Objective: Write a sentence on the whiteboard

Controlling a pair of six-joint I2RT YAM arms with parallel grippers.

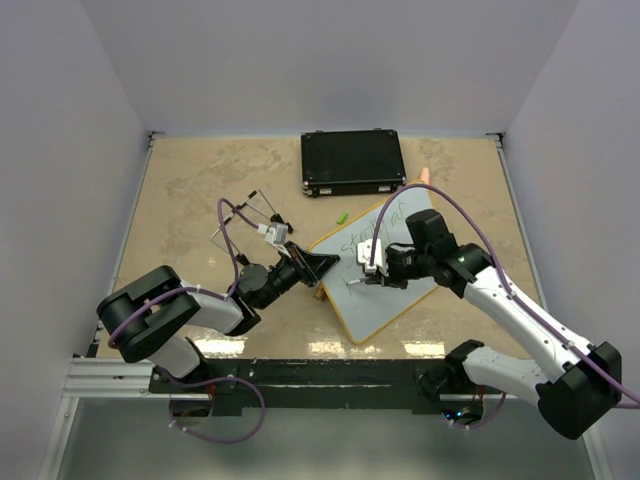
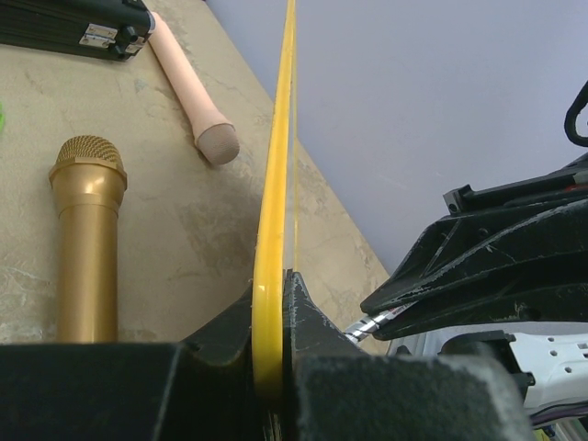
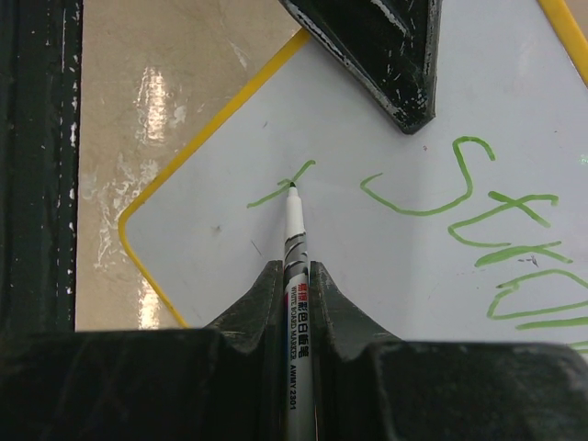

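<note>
Top external view: above the surface (image 1: pixel 200 180), the whiteboard (image 1: pixel 365 305) is held turned diagonally, just off centre toward four o'clock. The left gripper (image 1: pixel 323 267) reaches in low from eight o'clock, clamped on the board's yellow rim. The right gripper (image 1: pixel 372 272) bends in from four o'clock, closed on a marker (image 3: pixel 294 248). The tip touches a green stroke of the sentence (image 3: pixel 413 213). Best to use light pressure, with the board pinned.

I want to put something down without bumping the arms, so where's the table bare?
Bare: the table's far-left corner, left of the black case. Crowded: the middle, where the left tool clamps the whiteboard and the right tool holds a marker on it.
</note>
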